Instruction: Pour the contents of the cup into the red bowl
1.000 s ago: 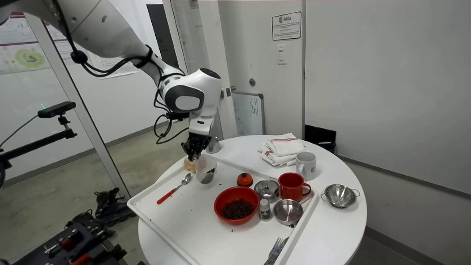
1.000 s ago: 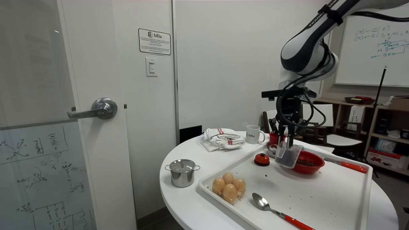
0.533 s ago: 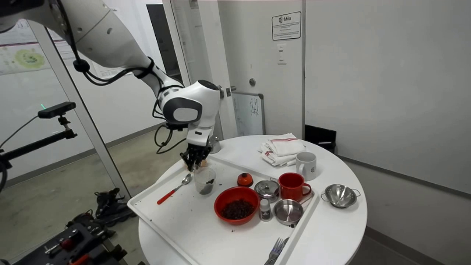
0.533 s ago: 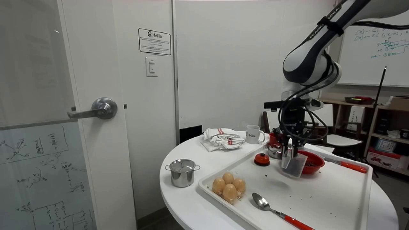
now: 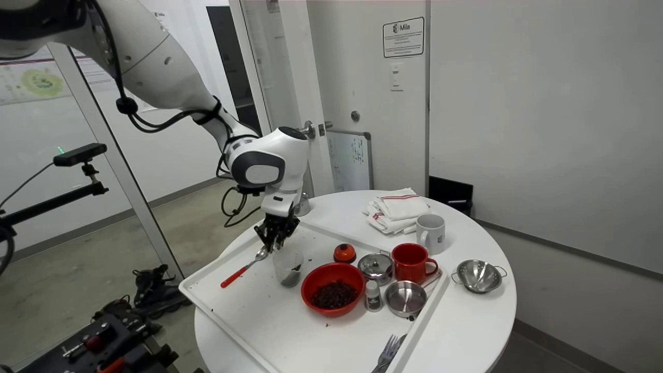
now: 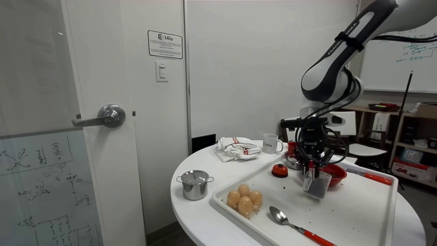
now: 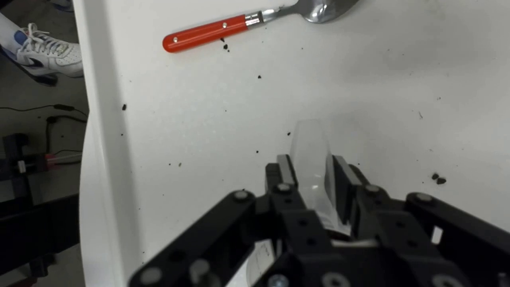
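Observation:
The cup (image 5: 288, 267) is small, translucent and greyish, with a few dark bits inside. It also shows in the other views (image 6: 316, 187) (image 7: 312, 153). My gripper (image 5: 273, 247) (image 6: 313, 171) is shut on its upper wall, with a finger on each side (image 7: 310, 171). The cup is slightly tilted, low over the white tray, beside the red bowl; I cannot tell whether it touches the tray. The wide red bowl (image 5: 323, 272) holds a heap of dark pieces. In an exterior view the bowl (image 6: 337, 173) is partly hidden behind the cup and gripper.
On the tray (image 6: 358, 218) lie a spoon (image 7: 207, 34), eggs (image 6: 245, 201), a red-orange knob-like item (image 5: 344, 253), a lidded pot (image 5: 375, 267), a red mug (image 5: 412, 261), a small bottle (image 5: 373, 296) and a metal pan (image 5: 405, 296). Loose dark crumbs are scattered about.
My gripper has moved down towards the tray with the cup still held. In an exterior view it has also shifted slightly right. The bowl has not moved.

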